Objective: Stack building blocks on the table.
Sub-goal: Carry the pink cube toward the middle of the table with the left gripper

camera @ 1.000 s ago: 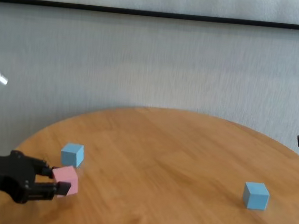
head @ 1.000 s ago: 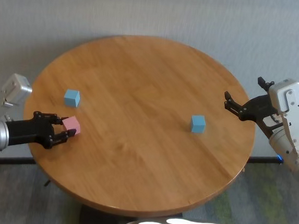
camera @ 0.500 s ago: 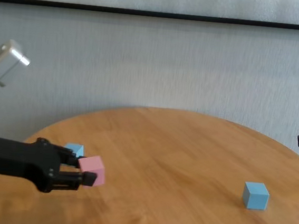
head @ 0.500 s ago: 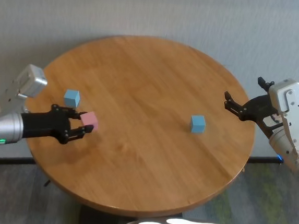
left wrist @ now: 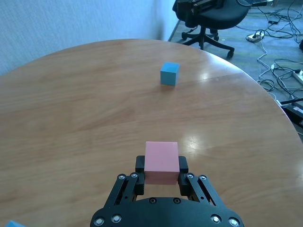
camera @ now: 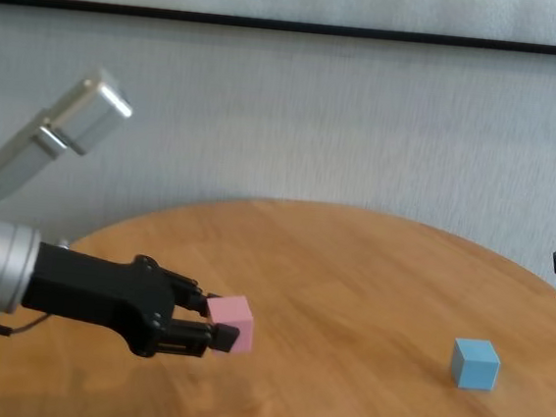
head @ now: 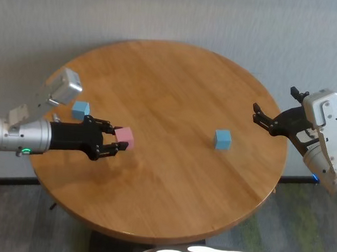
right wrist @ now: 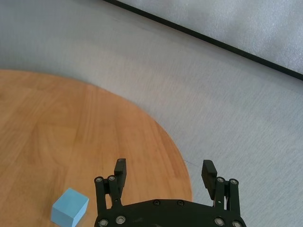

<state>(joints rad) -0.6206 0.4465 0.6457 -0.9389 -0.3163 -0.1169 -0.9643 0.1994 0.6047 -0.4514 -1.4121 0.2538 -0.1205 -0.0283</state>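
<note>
Above the round wood-grain desk (head: pixel 178 85) at nine o'clock, left hand (head: pixel 112 144) pinches the matte pink cube (head: pixel 124 138) aloft; right hand (head: pixel 262 118) gapes empty at three o'clock, blue cube (head: pixel 223 139) nearby.

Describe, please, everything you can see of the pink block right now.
The pink block is a small plain matte cube with clean edges and no markings. It sits level between the fingers of the left gripper, which is shut on two opposite sides, with its front half sticking out past the fingertips. It is held clear above the table, over the left part. Nothing else touches it.
</note>
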